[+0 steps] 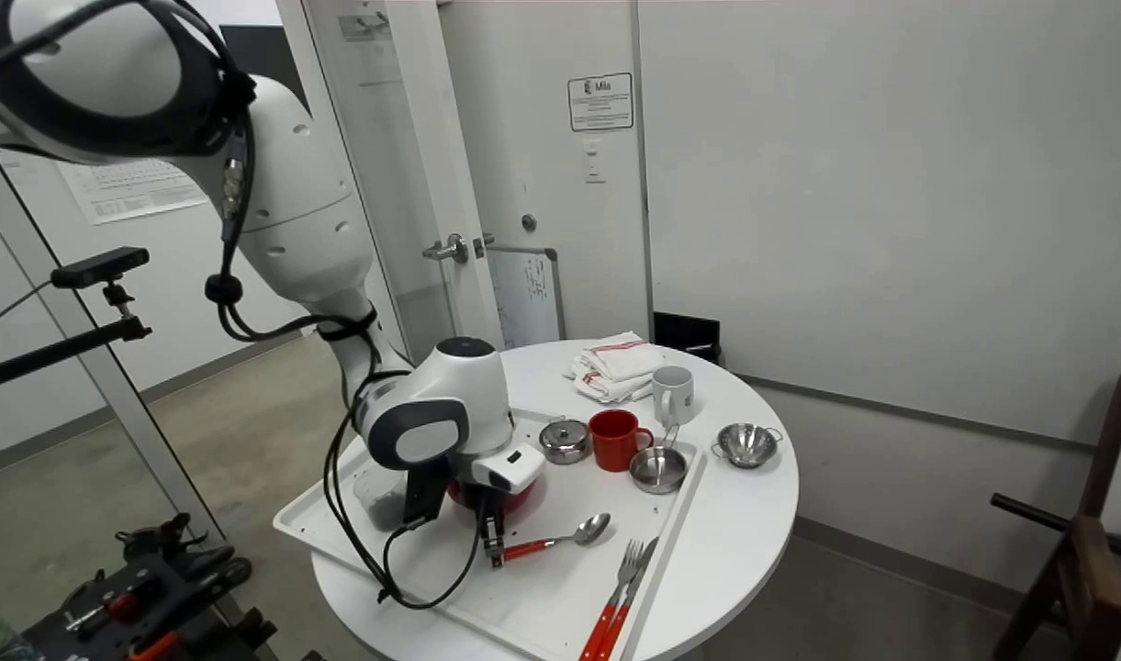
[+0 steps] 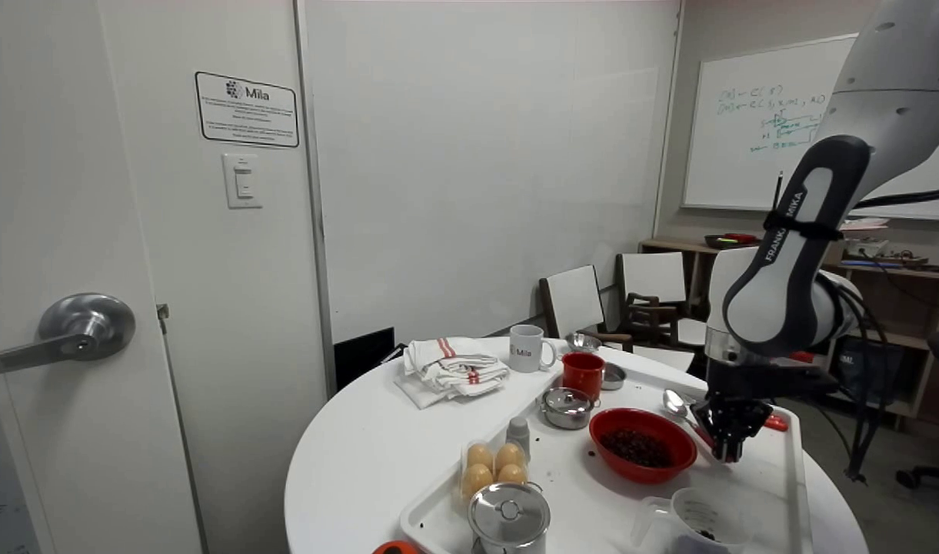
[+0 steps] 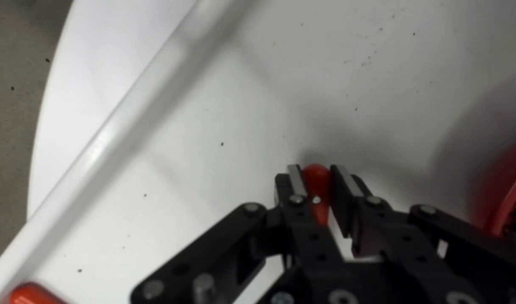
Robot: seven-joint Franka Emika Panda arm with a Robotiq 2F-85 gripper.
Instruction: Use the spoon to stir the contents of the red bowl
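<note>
White table (image 1: 744, 523) and pale tray (image 1: 560, 592) spread beneath the fingers (image 3: 297, 179), which pinch the spoon (image 1: 549, 543) at its handle's end. Grasping seems done; lifting, carrying and stirring (the job itself) remain. Slim and orange-red-handled, the spoon stretches along the tray from the fingers to a silvery head; near them sits the red bowl (image 2: 640, 472) of dark bits (image 2: 637, 448).

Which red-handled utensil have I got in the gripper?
The spoon, its handle end pinched in the gripper; the fork and knife lie ungripped, side by side on the tray.
</note>
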